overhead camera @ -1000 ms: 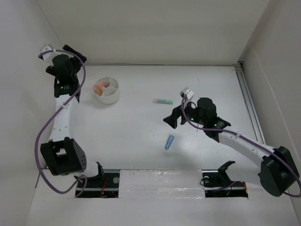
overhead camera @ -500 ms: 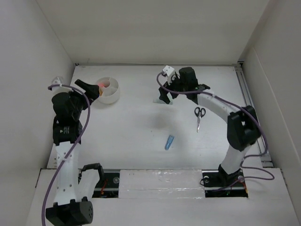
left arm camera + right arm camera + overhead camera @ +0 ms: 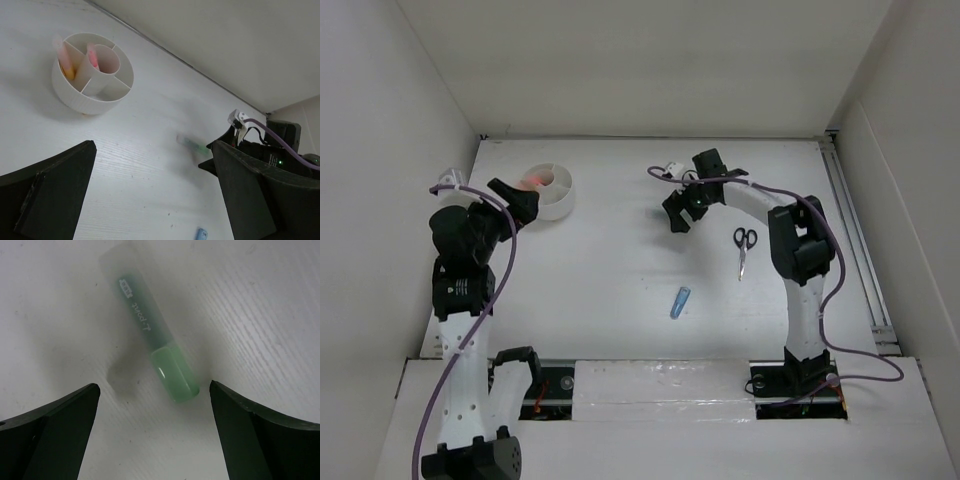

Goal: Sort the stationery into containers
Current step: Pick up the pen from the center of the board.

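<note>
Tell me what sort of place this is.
Probably a lab robot test cell: plain white walls box in a white table, a left arm and right arm are bolted at its near edge, and only a few items lie out, like scissors and a divided tub.

The bar (image 3: 150,335) is showing a frosted, cloudy sleeve over dark green with tiny white lettering, and is ending in glossy pale green. The tabletop (image 3: 260,315) is looking white with fine grey grain lines. The tub (image 3: 85,102) is showing plain white, the pens (image 3: 93,55) in it pink, one with orange low down. The marker (image 3: 680,301) is showing light blue, and the scissors (image 3: 743,240) black handles. The fingers (image 3: 50,435) are looking matt black, and the cable (image 3: 274,132) purple.
</note>
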